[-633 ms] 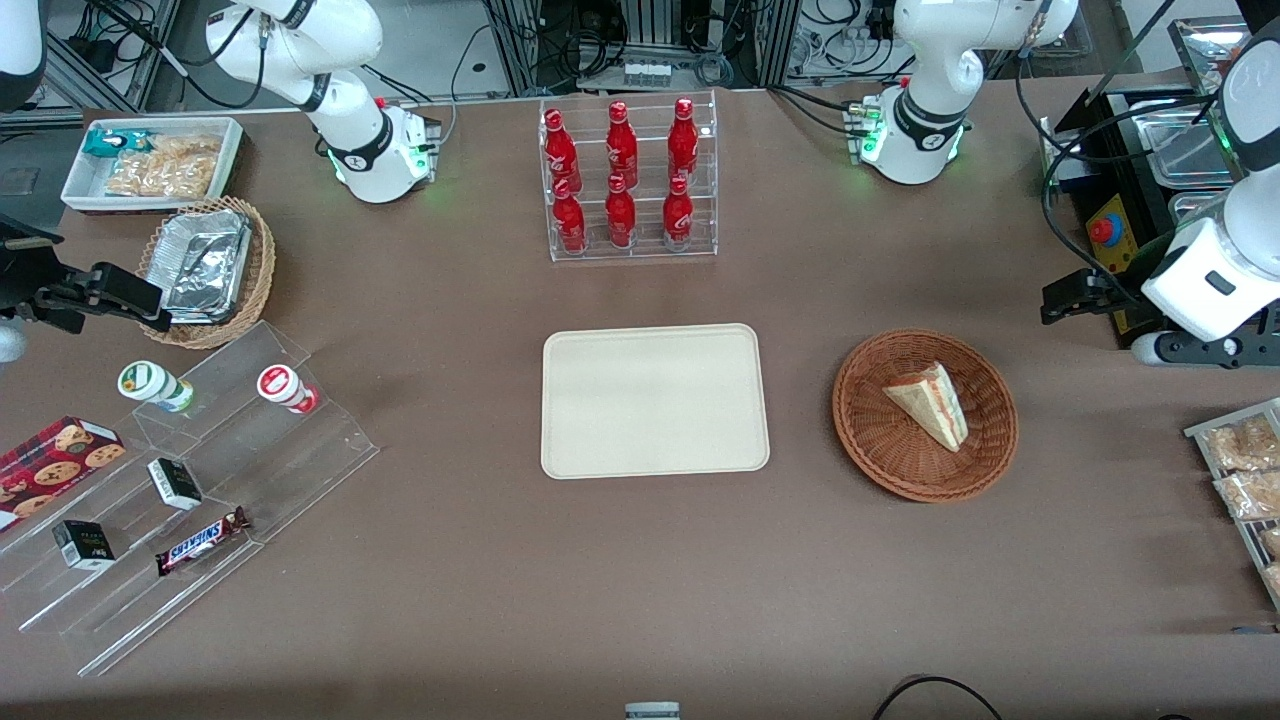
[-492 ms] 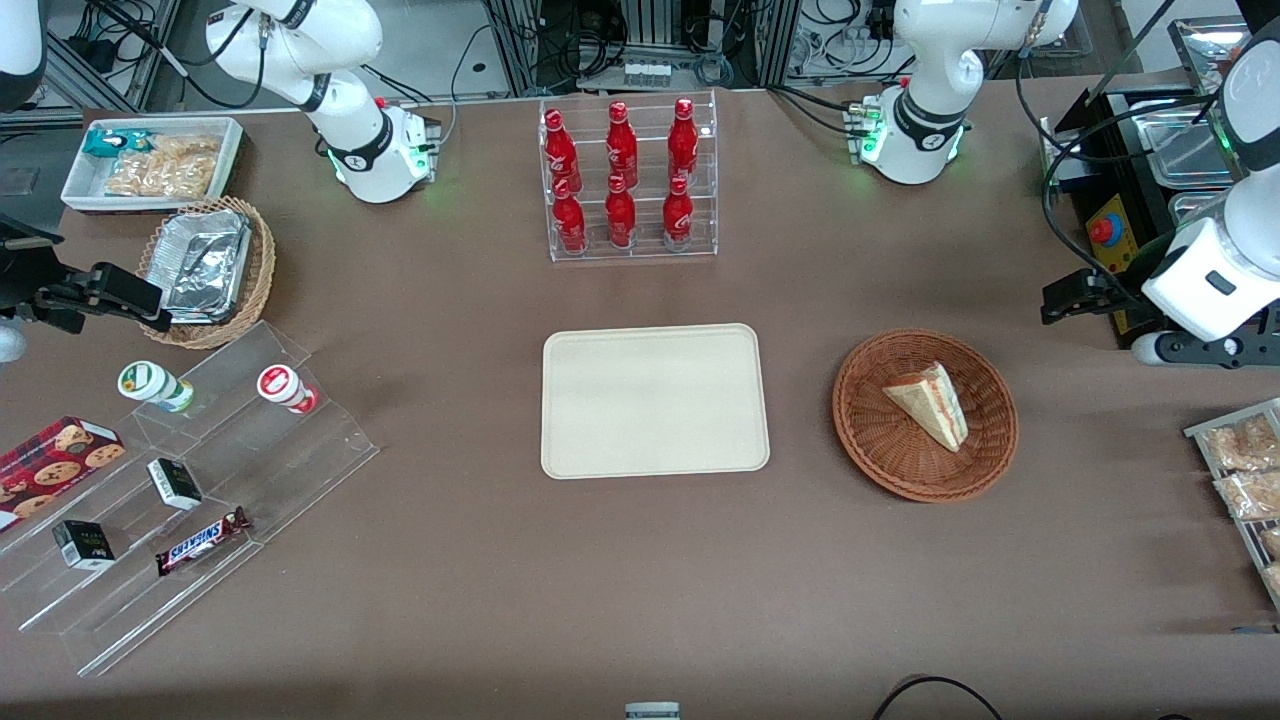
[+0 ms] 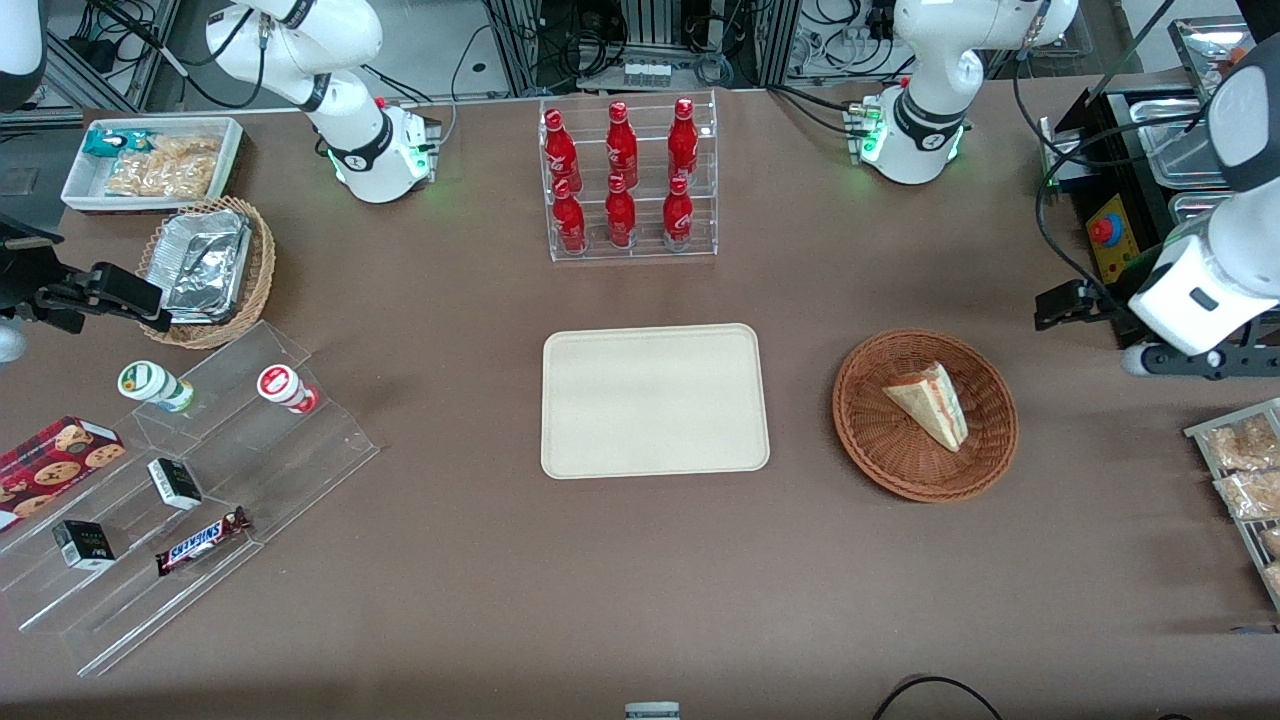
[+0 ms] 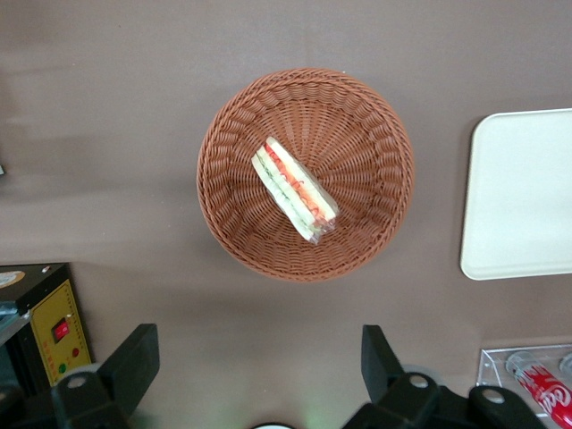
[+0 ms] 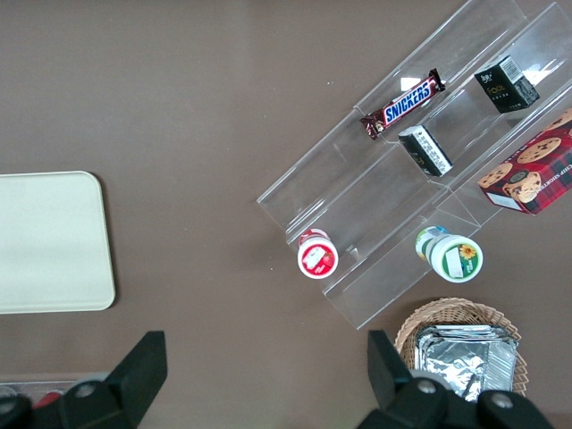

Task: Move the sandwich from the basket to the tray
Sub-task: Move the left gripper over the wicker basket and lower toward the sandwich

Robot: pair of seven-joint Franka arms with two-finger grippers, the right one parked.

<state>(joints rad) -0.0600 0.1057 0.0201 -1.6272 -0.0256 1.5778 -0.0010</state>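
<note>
The sandwich, a pale bread wedge with a red and green filling stripe, lies in the round reddish-brown wicker basket. The cream-beige tray lies flat on the table beside the basket, toward the parked arm's end, with nothing on it. My gripper hangs open and holds nothing. It is above bare table just outside the basket's rim, a little farther from the front camera than the basket and toward the working arm's end.
A black control box with a red button stands close to the gripper. Snack packets lie at the working arm's table edge. A clear rack of red bottles stands farther back than the tray. A stepped acrylic shelf holds snacks toward the parked arm's end.
The working arm has shifted slightly. The sandwich, basket and tray have not moved.
</note>
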